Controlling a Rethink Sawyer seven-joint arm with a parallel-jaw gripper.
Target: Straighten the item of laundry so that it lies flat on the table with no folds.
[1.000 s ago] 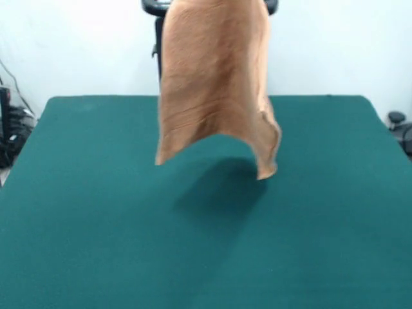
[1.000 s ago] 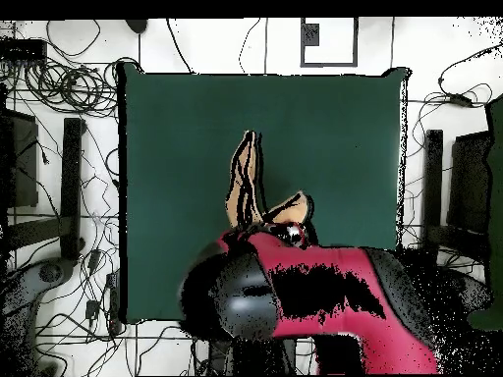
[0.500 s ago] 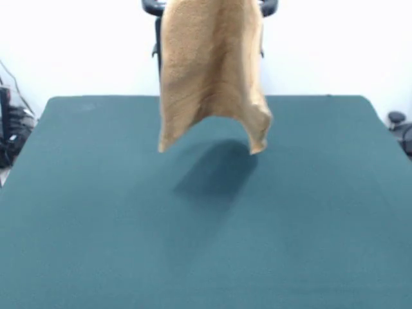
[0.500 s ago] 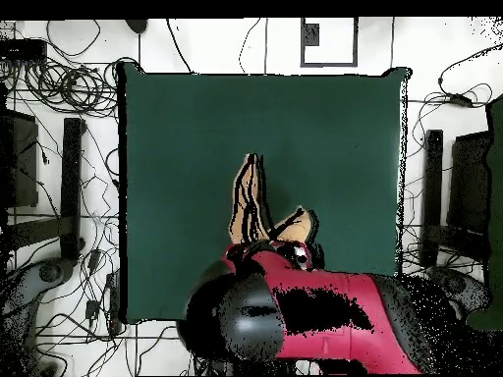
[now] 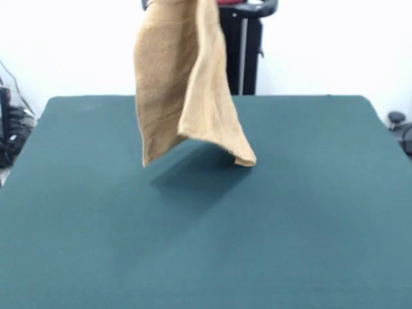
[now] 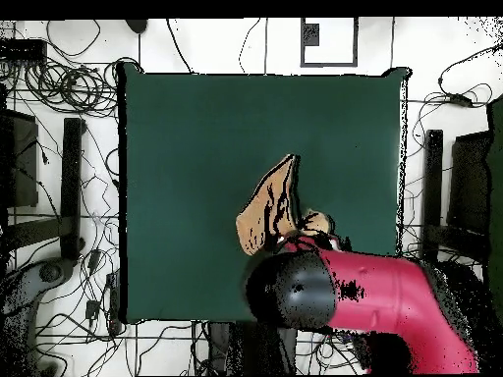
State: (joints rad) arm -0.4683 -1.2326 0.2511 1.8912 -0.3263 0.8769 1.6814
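The tan-orange towel [image 5: 183, 84] hangs in the air from the top edge of the front view, folded lengthwise, its lower corners just above the green table [image 5: 309, 212]. Its shadow falls on the cloth below. My gripper holds the towel's top; in the front view it is above the picture's edge. In the overhead view the towel [image 6: 267, 208] shows as a narrow tan shape over the table [image 6: 196, 137], and the gripper [image 6: 316, 232] sits at its near end, mostly covered by my red arm [image 6: 378, 295].
The black pedestal [image 5: 246, 45] stands behind the table's far edge. Cables and black stands [image 6: 71, 187] lie on the floor around the table. A dark object [image 5: 399, 122] sits past the table's right side.
The hanging towel has swung left in the front view and turned edge-on, uncovering the pedestal. In the overhead view my arm has shifted right and the towel now slants.
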